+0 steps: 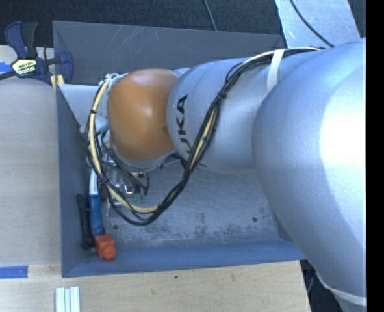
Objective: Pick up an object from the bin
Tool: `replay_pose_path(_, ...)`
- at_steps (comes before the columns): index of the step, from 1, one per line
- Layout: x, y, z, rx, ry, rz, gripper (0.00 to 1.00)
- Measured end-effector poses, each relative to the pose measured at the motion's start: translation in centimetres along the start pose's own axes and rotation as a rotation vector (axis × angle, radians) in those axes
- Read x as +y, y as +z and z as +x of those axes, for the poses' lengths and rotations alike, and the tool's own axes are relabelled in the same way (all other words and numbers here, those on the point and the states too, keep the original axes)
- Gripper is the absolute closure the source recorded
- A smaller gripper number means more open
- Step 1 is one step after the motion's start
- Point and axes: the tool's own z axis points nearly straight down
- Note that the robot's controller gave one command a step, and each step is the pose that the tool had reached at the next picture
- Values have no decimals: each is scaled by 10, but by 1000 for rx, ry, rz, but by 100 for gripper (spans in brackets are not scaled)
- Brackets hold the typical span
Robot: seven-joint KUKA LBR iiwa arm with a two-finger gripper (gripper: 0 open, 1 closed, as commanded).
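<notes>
1. One hand [125, 182], tucked beneath the orange cover [140, 114] and a tangle of cables [172, 194], low over the left part of the bin [179, 255]. Cannot tell whether released, clenched or grasping anything; masked by the wrist above.
2. Just beside it, toward the left wall: a slim blue pen-like thing [95, 214], lying lengthwise along that wall. Probably the nearest candidate for the pick, judging by position alone; not seen gripped.
3. Close against the blue thing's left side, touching or nearly so: a thin black stick [84, 223], parallel to it and hard by the wall.
4. At the lower end of both, in the near-left corner: a small orange-red block [105, 246].
5. Farther right: only the bin's speckled grey floor.
6. Risks from here, offered as judgement:
   - Scraping or jamming against the left wall, for want of room beside the blue thing.
   - Catching blue thing and black stick together, then losing one on the lift.
   - Rolling the slim blue body aside instead of seating it.
   - Snagging the hanging cables on the block and dragging it.
</notes>
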Motion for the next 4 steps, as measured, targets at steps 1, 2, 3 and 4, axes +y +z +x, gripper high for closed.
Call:
replay_pose_path(1, -1, -5, -2, -8, 4, -2, 0)
replay_pose_path(2, -48, 65, -31, -6, 191, -2, 0)
replay_pose_path(3, -26, 64, -66, -9, -479, 1, 0)
replay_pose_path(4, -10, 64, -13, -10, -218, -2, 0)
